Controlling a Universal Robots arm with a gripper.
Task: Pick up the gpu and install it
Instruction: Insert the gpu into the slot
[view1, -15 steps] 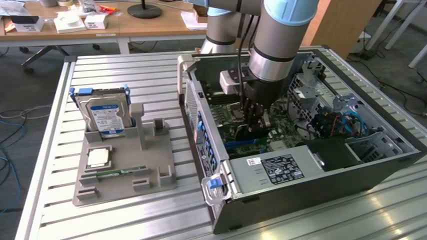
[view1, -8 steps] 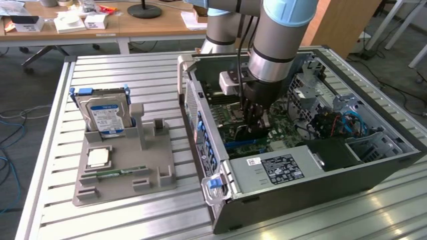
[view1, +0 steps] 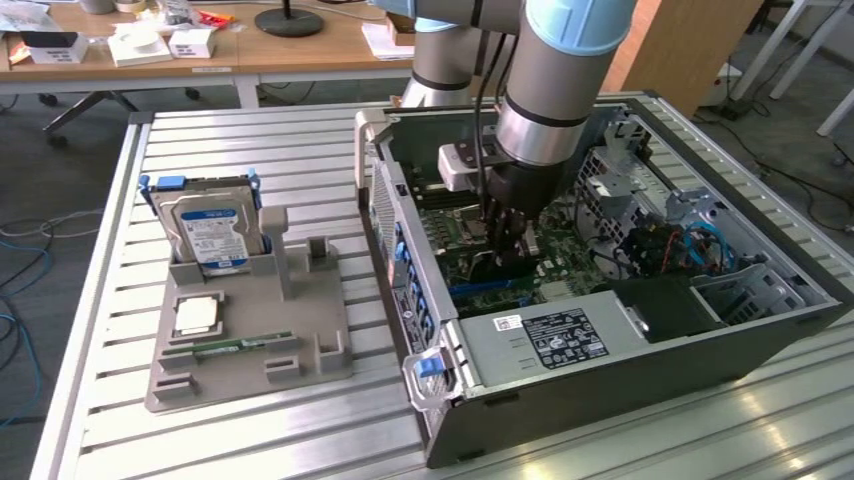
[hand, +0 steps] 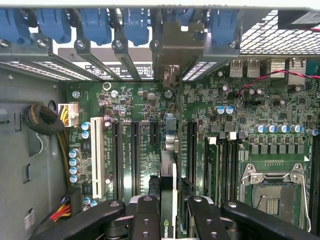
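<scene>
My gripper (view1: 511, 240) reaches down into the open computer case (view1: 747, 335), over the green motherboard (hand: 135, 102). It is shut on the gpu (hand: 170, 187), a thin card seen edge-on between the two black fingers (hand: 146, 216), with a green logo on its near edge. The card stands upright in line with a long black expansion slot. Its metal end bracket (hand: 175, 47) sits at the case's rear slot openings, among the blue latches. In the exterior view the card's dark lower part (view1: 503, 268) shows just under the fingers, above a blue slot.
A grey fixture (view1: 247, 330) on the slatted table holds a silver hard drive (view1: 214, 235), a square chip (view1: 198, 315) and a green memory stick (view1: 247, 347). Inside the case lie the power supply (view1: 554, 335), a bare CPU socket (hand: 272, 192) and a cable bundle (hand: 42, 120).
</scene>
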